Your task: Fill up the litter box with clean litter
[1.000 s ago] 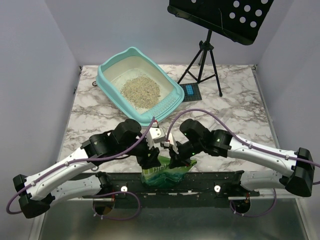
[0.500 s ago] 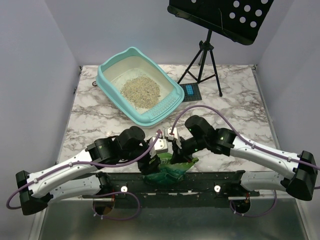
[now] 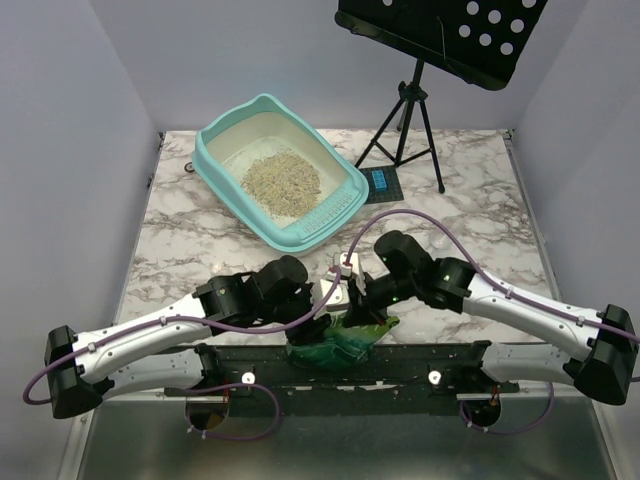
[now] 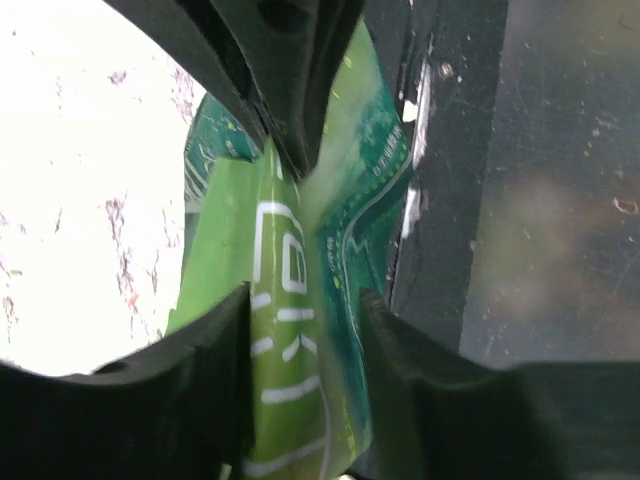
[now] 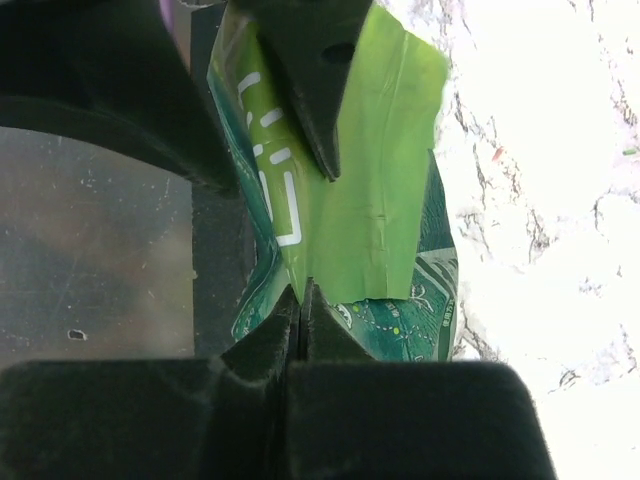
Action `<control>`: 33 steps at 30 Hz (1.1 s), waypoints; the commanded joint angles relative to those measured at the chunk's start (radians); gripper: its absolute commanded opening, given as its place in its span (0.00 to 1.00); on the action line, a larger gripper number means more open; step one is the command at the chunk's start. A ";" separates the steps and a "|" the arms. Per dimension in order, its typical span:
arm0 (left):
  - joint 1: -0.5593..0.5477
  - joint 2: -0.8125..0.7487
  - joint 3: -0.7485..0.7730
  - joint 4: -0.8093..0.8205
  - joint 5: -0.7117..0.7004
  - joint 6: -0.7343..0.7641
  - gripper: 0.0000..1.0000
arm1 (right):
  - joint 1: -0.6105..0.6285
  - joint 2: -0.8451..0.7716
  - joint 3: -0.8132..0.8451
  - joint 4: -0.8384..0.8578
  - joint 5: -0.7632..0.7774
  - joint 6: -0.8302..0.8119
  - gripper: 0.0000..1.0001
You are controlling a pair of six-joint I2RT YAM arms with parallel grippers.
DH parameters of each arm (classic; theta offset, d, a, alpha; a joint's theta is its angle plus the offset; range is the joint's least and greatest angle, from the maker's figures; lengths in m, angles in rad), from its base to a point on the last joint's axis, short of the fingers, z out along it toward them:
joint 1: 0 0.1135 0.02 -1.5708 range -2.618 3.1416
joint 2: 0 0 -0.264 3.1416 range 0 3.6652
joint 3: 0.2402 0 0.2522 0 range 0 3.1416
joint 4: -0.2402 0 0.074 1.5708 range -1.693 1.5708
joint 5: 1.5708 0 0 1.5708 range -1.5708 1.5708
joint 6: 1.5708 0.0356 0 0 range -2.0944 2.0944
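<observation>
The light-teal litter box (image 3: 222,180) stands at the back left of the marble table, with a pile of beige clean litter (image 3: 282,180) in its cream inside. A crinkly green bag (image 3: 348,338) lies at the table's near edge between both arms. My right gripper (image 5: 303,292) is shut on a fold of the bag (image 5: 375,200); in the top view it (image 3: 357,305) sits just above the bag. My left gripper (image 4: 305,310) is open, its fingers astride the bag (image 4: 285,340) with white lettering between them. Both are far from the litter box.
A black tripod (image 3: 408,115) with a perforated music desk stands at the back right, and a small dark-blue block (image 3: 381,181) lies by its feet. A black rail (image 3: 420,362) runs along the near edge under the bag. Grey walls close both sides.
The left arm has come lower, bringing its fingers round the bag. The bag has stayed about where it was. The right gripper stayed shut on it.
</observation>
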 commanded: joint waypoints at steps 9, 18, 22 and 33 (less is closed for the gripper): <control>-0.002 0.085 0.013 -0.012 -0.049 -0.021 0.00 | -0.001 -0.121 -0.041 0.079 -0.037 -0.004 0.01; 0.027 0.056 0.186 0.033 -0.194 0.092 0.00 | -0.001 -0.101 0.094 0.053 0.133 -0.013 0.00; 0.106 0.070 0.192 0.116 -0.210 0.140 0.00 | -0.027 -0.033 0.198 0.013 0.141 -0.056 0.00; 0.248 0.021 -0.122 0.385 -0.119 0.118 0.00 | -0.076 0.214 0.261 0.005 0.110 -0.107 0.03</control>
